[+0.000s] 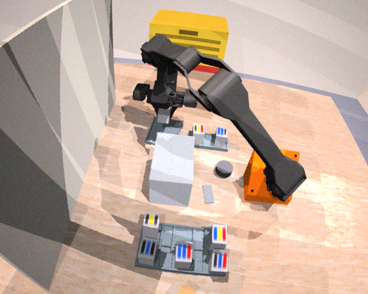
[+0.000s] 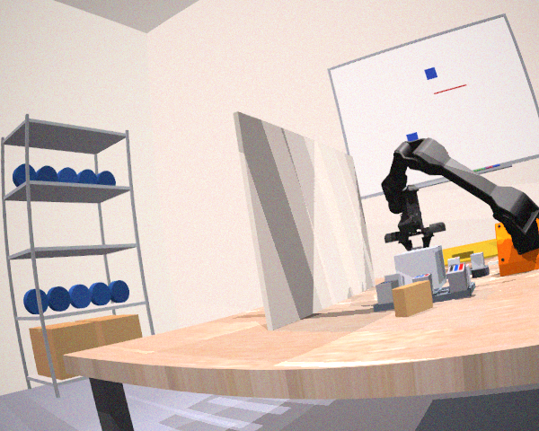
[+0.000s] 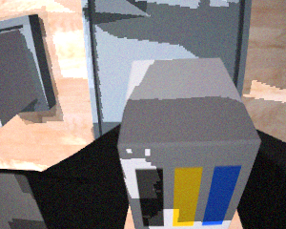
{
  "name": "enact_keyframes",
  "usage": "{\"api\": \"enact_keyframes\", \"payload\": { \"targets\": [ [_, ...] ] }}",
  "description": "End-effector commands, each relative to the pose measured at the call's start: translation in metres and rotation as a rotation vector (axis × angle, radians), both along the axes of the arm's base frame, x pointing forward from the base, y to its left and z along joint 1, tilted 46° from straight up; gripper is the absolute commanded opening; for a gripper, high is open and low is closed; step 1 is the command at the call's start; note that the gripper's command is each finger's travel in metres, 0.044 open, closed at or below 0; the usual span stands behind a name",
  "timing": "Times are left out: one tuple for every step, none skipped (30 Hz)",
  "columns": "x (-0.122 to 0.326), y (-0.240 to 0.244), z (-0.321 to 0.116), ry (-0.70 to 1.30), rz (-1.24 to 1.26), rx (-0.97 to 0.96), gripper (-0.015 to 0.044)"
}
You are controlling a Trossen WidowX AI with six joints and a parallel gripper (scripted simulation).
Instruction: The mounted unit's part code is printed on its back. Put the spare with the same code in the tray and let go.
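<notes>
Wooden table [image 1: 304, 221] under the top view: the gripper [image 1: 164, 117] hangs over the small grey tray [image 1: 175, 128], clenched on a spare [image 1: 164, 116]. The carry looks nearly done; lowering and release remain. A pale mounted unit [image 1: 172, 169] stands just in front of the tray, a rack [image 1: 175, 253] of other spares nearer the camera, a big grey panel [image 1: 35, 126] at one side.

Exterior view: the arm reaches down behind the unit; the tray is hidden.

Wrist view: the held spare [image 3: 188, 172] shows black, yellow and blue bars, directly over the tray [image 3: 108, 76], apparently not yet seated
</notes>
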State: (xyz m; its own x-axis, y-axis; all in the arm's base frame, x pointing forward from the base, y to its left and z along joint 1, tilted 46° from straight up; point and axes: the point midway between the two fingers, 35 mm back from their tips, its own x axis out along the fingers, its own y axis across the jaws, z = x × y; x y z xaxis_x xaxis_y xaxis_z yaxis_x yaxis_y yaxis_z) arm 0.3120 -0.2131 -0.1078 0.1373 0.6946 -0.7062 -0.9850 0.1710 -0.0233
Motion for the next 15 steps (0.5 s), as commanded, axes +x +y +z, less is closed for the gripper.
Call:
{"api": "enact_keyframes", "payload": {
  "targets": [
    [-0.0003,0.0022,-0.0018,0.002,-0.008,0.003,0.0],
    [-0.0003,0.0028,-0.0023,0.002,-0.008,0.003,0.0],
    [-0.0002,0.0033,-0.0028,0.002,-0.008,0.003,0.0],
    [-0.0001,0.0039,-0.0033,0.002,-0.008,0.003,0.0],
    [-0.0001,0.0044,-0.0038,0.002,-0.008,0.003,0.0],
    [0.0,0.005,-0.0043,0.002,-0.008,0.003,0.0],
    [0.0001,0.0055,-0.0048,0.002,-0.008,0.003,0.0],
    [0.0001,0.0061,-0.0053,0.002,-0.008,0.003,0.0],
    [0.0002,0.0066,-0.0058,0.002,-0.008,0.003,0.0],
    [0.0002,0.0072,-0.0063,0.002,-0.008,0.003,0.0],
    [0.0003,0.0077,-0.0067,0.002,-0.008,0.003,0.0],
    [0.0004,0.0083,-0.0072,0.002,-0.008,0.003,0.0],
    [0.0004,0.0088,-0.0077,0.002,-0.008,0.003,0.0],
    [0.0005,0.0094,-0.0082,0.002,-0.008,0.003,0.0],
    [0.0005,0.0099,-0.0087,0.002,-0.008,0.003,0.0]
  ]
}}
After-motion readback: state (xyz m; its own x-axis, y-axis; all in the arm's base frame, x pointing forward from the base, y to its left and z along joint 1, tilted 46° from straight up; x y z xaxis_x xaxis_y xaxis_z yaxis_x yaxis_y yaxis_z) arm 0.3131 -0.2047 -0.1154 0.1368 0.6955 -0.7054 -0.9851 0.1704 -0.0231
